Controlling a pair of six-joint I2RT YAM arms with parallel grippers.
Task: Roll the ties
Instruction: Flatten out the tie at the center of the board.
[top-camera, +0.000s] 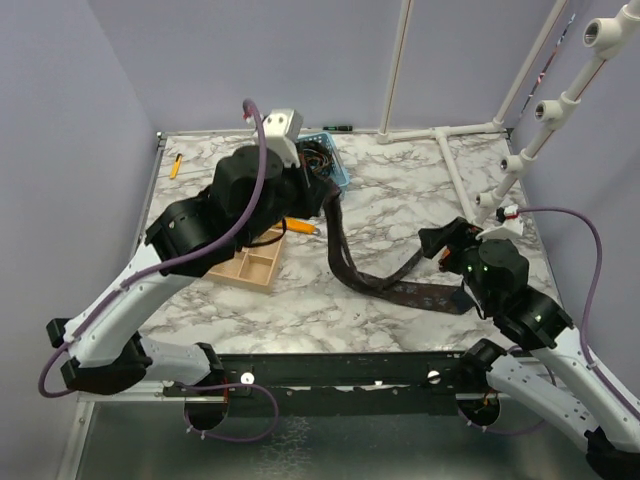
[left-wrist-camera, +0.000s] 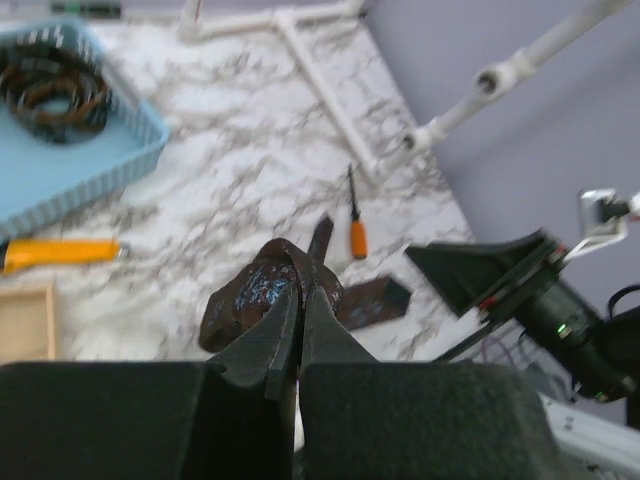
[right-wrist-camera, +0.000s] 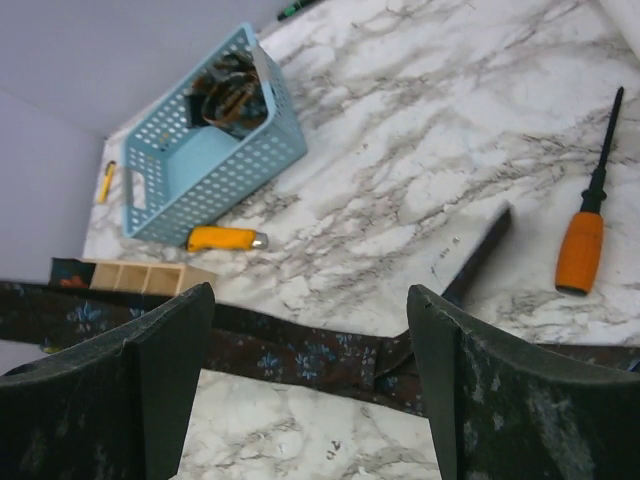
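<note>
With the left gripper (left-wrist-camera: 300, 292) pinched shut on the lifted end of the tie (top-camera: 345, 255) and the rest trailing across the table (top-camera: 400, 190), lower your wide-open, empty right gripper (right-wrist-camera: 308, 300) squarely over the flat strip before closing.

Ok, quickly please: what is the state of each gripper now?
Left gripper: closed, holding the tie.
Right gripper: open, holding nothing.

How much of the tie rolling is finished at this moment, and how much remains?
Done: at least one coiled tie lies in the blue basket. In hand: the left claw is shut on a long tie, which hangs down to the table; the right claw is open above it. Left: most of its length is unrolled.
</note>
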